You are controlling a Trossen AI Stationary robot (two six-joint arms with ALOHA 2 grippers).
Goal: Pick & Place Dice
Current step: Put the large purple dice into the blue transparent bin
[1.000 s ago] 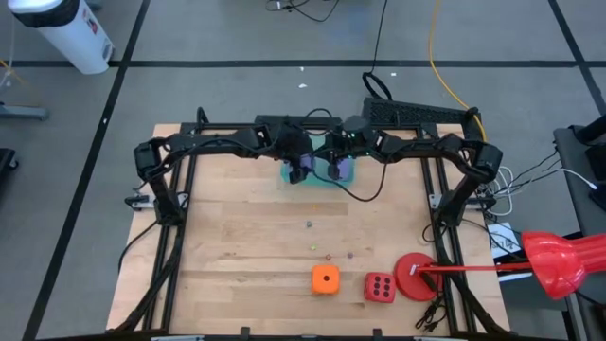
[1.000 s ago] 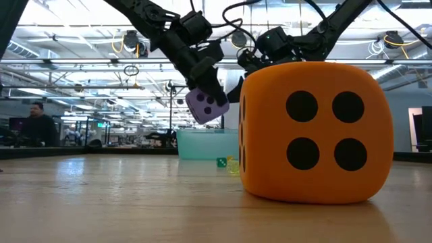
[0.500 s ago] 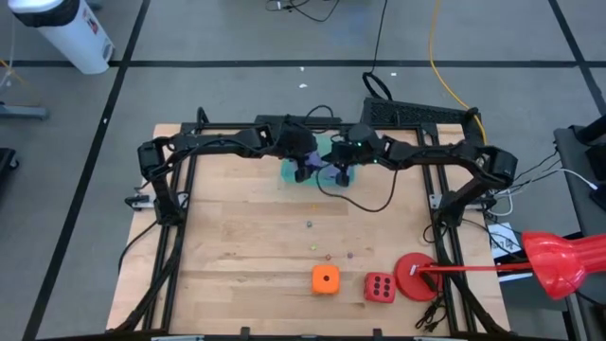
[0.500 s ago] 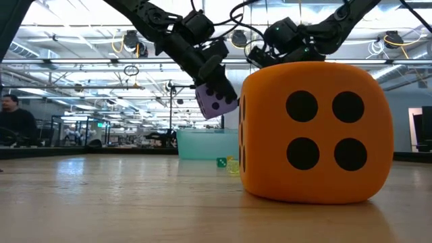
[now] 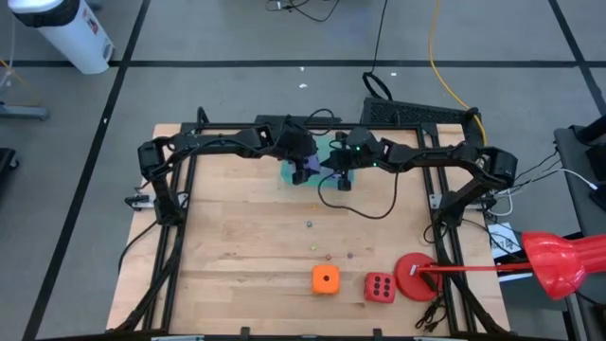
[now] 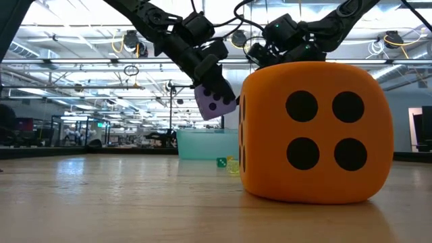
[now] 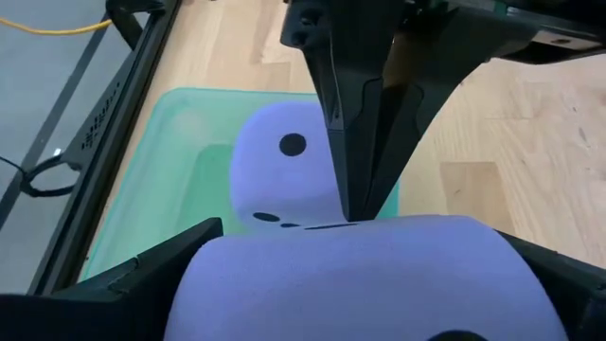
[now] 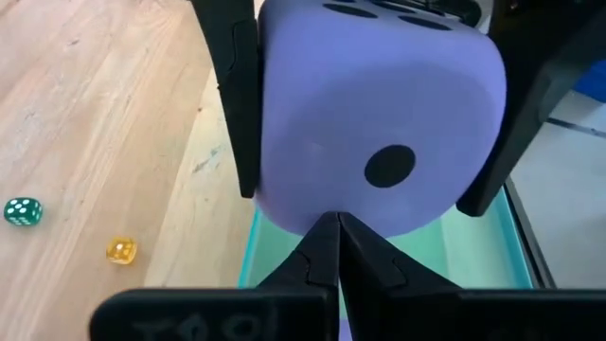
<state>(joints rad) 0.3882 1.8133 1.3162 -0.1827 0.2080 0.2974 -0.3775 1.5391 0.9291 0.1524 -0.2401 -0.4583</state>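
Four large dice are counted: two lavender dice (image 7: 284, 175) (image 8: 379, 114), one orange die (image 5: 325, 279), one red die (image 5: 380, 287). One teal tray (image 7: 151, 189) and one red disc (image 5: 413, 276) are seen.

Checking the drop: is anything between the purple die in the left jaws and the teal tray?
Yes. Another purple die already sits in the teal tray, under the held purple die, and the shut right gripper hangs between them.

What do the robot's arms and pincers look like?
Both arms are black, thin and jointed. A loose black cable droops from the right arm. The left pincer and right pincer each have two flat, dark, pointed fingers. Tiny green lights glow on the right wrist.
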